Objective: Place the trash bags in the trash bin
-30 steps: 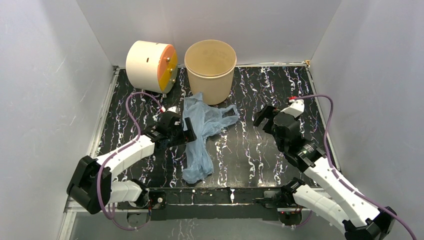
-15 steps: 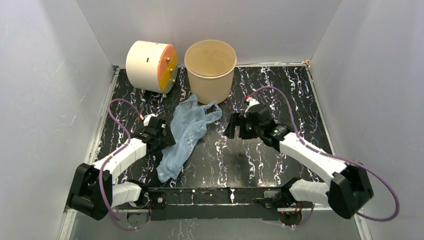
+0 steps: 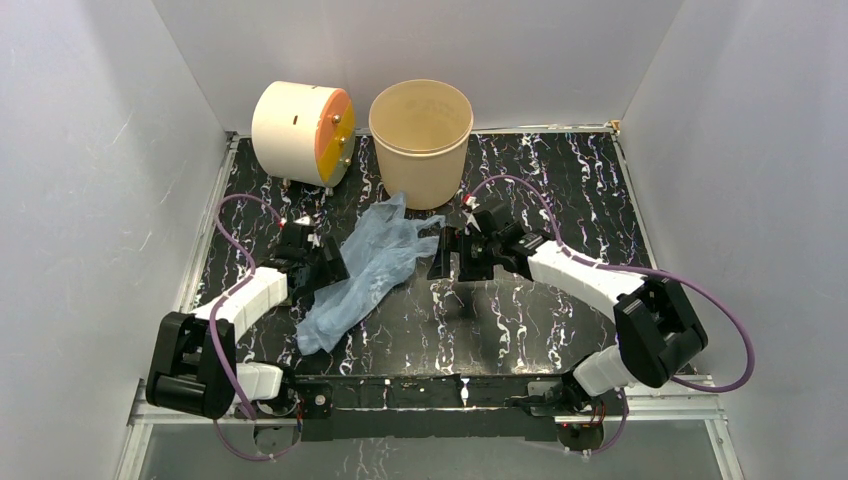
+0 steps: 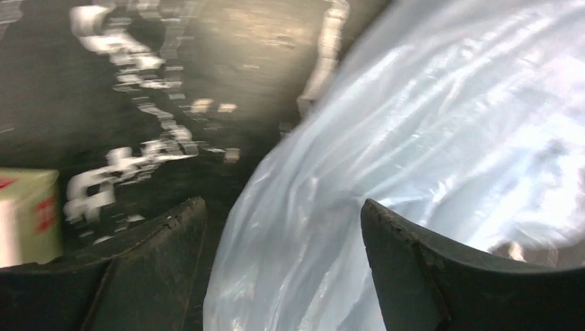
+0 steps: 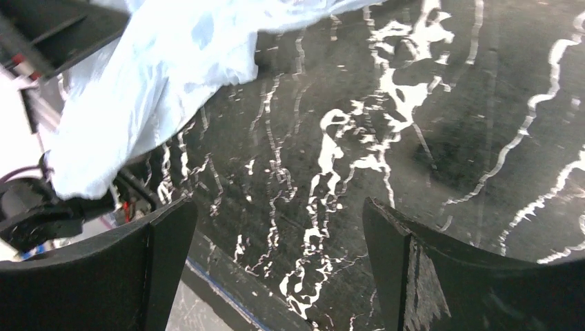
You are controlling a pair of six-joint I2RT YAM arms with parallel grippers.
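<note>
The pale blue trash bag (image 3: 365, 270) lies crumpled on the black marbled table, running diagonally from in front of the tan trash bin (image 3: 420, 160) down toward the near left. My left gripper (image 3: 325, 265) sits at the bag's left edge. In the left wrist view the left gripper (image 4: 279, 207) has its jaws wide apart with the bag (image 4: 428, 138) bulging between them. My right gripper (image 3: 440, 255) is open and empty just right of the bag's upper end. In the right wrist view it (image 5: 279, 203) hovers over bare table, with the bag (image 5: 159, 76) at upper left.
A cream drum with an orange face (image 3: 300, 120) lies on its side left of the bin at the back. Grey walls close in the left, back and right. A small pale box with red marks (image 4: 24, 214) shows at the left edge of the left wrist view.
My right arm has swung left across the table to the bag's right side. My left gripper has drawn back to the left, and the bag has shifted left with it.
</note>
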